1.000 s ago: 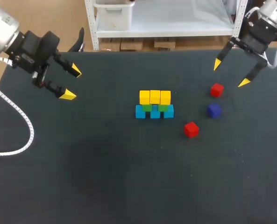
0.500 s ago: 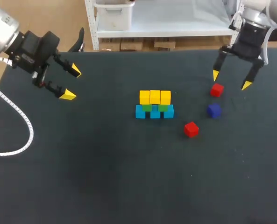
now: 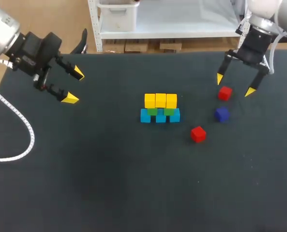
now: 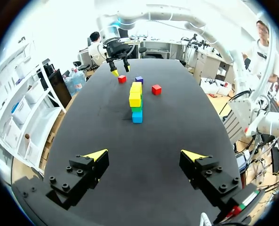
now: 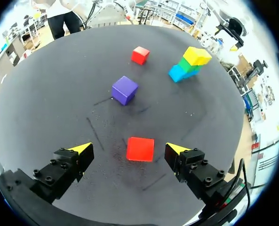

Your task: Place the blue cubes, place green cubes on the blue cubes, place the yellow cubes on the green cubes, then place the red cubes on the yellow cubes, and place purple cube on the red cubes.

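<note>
Red cube (image 5: 140, 149) beneath right end effector (image 5: 129, 148).

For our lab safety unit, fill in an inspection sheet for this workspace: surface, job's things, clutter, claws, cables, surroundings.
Surface: dark table.
Job's things: blue cubes in a row, green cubes on them, yellow cubes on top; first red cube, second red cube and purple cube loose.
Clutter: nothing seen.
Claws: left claw open, empty; right claw open, straddling the first red cube without touching.
Cables: white ribbed cable lying on the table's left.
Surroundings: white shelf unit behind the table, people and lab equipment around.
</note>
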`<state>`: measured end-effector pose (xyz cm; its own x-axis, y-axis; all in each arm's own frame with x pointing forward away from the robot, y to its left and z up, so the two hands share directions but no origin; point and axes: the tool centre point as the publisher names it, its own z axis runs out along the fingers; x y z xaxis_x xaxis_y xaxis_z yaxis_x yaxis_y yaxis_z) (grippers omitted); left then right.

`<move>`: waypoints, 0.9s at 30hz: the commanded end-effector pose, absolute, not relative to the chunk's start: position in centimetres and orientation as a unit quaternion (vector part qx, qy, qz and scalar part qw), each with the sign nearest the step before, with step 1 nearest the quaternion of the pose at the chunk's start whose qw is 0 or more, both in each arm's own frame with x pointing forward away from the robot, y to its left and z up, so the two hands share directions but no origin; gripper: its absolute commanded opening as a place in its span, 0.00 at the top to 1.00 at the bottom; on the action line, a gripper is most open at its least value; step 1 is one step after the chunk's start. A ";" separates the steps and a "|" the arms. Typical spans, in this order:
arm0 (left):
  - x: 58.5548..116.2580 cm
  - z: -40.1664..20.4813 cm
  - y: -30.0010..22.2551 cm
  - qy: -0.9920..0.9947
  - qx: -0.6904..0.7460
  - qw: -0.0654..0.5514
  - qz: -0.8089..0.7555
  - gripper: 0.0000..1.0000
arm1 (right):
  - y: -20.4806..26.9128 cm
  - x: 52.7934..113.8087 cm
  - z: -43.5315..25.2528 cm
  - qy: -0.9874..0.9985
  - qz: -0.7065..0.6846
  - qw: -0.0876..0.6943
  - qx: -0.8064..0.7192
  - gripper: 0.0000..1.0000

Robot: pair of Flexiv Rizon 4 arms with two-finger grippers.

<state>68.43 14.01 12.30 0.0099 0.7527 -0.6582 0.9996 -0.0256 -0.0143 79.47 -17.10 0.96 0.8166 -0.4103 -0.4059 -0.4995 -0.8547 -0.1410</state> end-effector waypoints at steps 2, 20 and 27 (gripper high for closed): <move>68.4 12.3 14.1 0.654 0.669 0.242 -0.257 0.00 | -16.4 80.7 1.4 0.253 0.191 0.091 -0.944 0.00; 68.4 12.3 14.1 0.654 0.669 0.242 -0.257 0.00 | -15.8 80.6 0.7 0.321 0.161 0.066 -0.931 0.00; 68.4 12.3 14.1 0.654 0.669 0.242 -0.257 0.00 | -15.9 80.5 -0.2 0.337 0.155 0.066 -0.926 0.05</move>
